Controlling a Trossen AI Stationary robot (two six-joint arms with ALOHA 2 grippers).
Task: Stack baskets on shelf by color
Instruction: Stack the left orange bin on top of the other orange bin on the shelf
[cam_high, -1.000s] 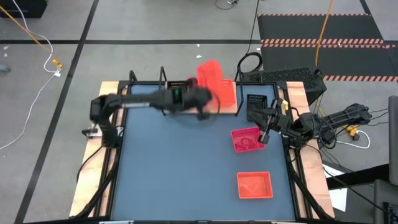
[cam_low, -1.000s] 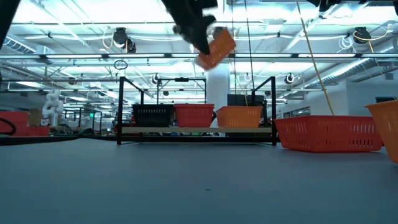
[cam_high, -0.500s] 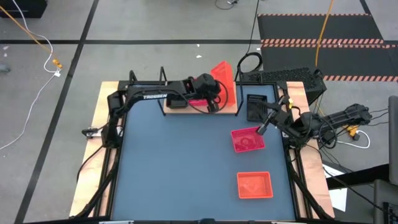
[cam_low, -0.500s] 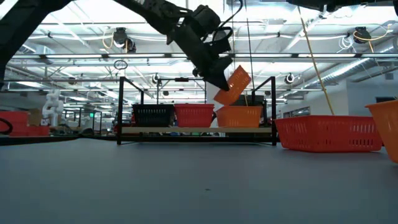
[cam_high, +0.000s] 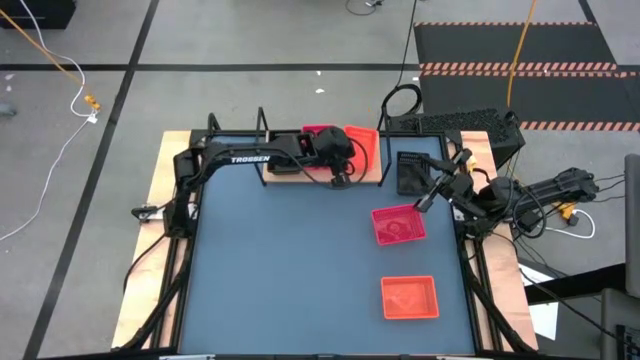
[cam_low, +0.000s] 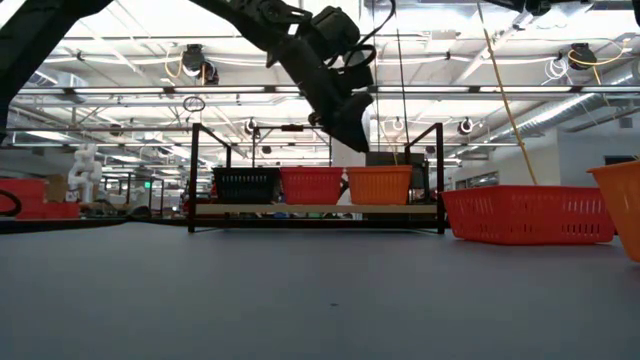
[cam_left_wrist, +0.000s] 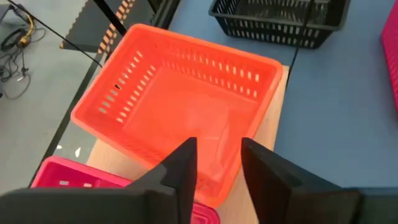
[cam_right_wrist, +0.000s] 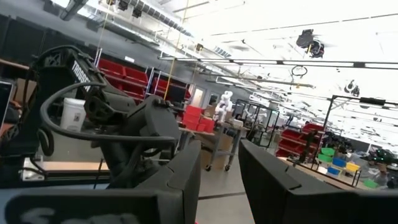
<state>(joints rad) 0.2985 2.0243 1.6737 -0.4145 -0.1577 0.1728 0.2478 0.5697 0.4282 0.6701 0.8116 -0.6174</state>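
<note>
The left gripper (cam_high: 341, 172) hangs over the shelf (cam_low: 316, 209) at the far edge of the table (cam_high: 300, 270), just above the orange basket (cam_left_wrist: 177, 109) at the shelf's right end. Its fingers (cam_left_wrist: 184, 169) stand apart with a gap between them and nothing gripped; the orange basket sits level on the wooden board below them, free of the gripper. In the low view the shelf carries three stacks side by side: a black basket (cam_low: 246, 184) at the left, a red basket (cam_low: 311, 184) in the middle and the orange one at the right, the three touching or nearly so. The right gripper (cam_high: 427, 199) waits at the table's right side, at the far edge of a pink basket (cam_high: 398, 225) on the tabletop; its fingers (cam_right_wrist: 186, 180) are parted with nothing between them. A second black basket (cam_high: 414, 173) lies on the table just right of the shelf, beside the right arm. A further orange basket (cam_high: 410, 297) lies alone nearer the front, right of centre, well apart from the shelf.
</note>
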